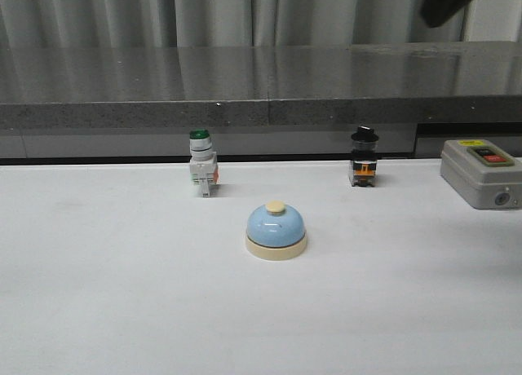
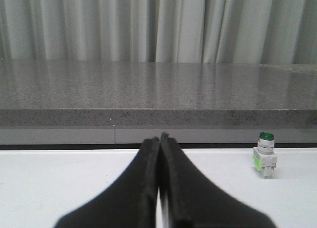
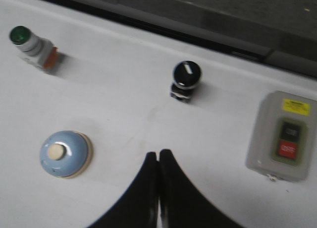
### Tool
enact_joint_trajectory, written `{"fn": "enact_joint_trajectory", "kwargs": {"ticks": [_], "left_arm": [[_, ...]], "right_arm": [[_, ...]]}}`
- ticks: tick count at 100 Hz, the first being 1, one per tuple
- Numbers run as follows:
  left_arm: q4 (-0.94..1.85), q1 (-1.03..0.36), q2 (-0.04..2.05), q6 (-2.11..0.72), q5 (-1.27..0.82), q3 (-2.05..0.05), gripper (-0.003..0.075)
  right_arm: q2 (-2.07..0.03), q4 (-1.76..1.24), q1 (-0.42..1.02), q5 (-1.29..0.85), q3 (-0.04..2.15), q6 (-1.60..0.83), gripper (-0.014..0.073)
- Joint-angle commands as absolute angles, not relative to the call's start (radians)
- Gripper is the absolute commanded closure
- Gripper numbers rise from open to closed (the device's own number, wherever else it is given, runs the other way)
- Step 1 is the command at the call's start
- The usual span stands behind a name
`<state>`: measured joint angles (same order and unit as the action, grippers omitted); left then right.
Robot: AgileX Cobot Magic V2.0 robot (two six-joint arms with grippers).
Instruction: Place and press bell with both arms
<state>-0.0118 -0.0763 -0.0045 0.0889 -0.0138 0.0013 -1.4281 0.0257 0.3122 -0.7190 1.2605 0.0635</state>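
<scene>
The light-blue bell (image 1: 276, 230) with its cream base and cream button stands upright near the middle of the white table; the right wrist view also shows the bell (image 3: 65, 153) from above. My right gripper (image 3: 158, 153) is shut and empty, raised above the table to the right of the bell, apart from it. A dark bit of the right arm (image 1: 449, 2) shows at the front view's top right corner. My left gripper (image 2: 160, 137) is shut with nothing in it, raised well over the table; the bell is not in its view.
A green-capped white push-button (image 1: 201, 163) stands behind the bell to the left. A black knob switch (image 1: 364, 156) stands back right. A grey switch box (image 1: 483, 173) with red and black buttons sits at the right edge. A dark stone ledge (image 1: 261, 90) runs behind the table.
</scene>
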Motion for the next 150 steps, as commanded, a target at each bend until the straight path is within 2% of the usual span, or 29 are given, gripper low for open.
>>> {"fn": "enact_joint_trajectory", "kwargs": {"ticks": [1,32,91,150], "left_arm": [[-0.013,-0.074,-0.035,0.097,0.068,0.042,0.0741],[-0.013,-0.074,-0.035,0.097,0.068,0.042,0.0741],[-0.013,-0.074,-0.035,0.097,0.068,0.042,0.0741],[-0.013,-0.074,-0.035,0.097,0.068,0.042,0.0741]], "right_arm": [[-1.307,0.037,0.254,-0.644,1.208,0.055,0.0654],[-1.013,0.037,0.134,-0.532,0.950,0.055,0.0654],[-0.549,0.038,0.132,-0.308,0.545,0.055,0.0654],[-0.492,0.036,0.132,-0.291,0.520,0.055,0.0654]]}}
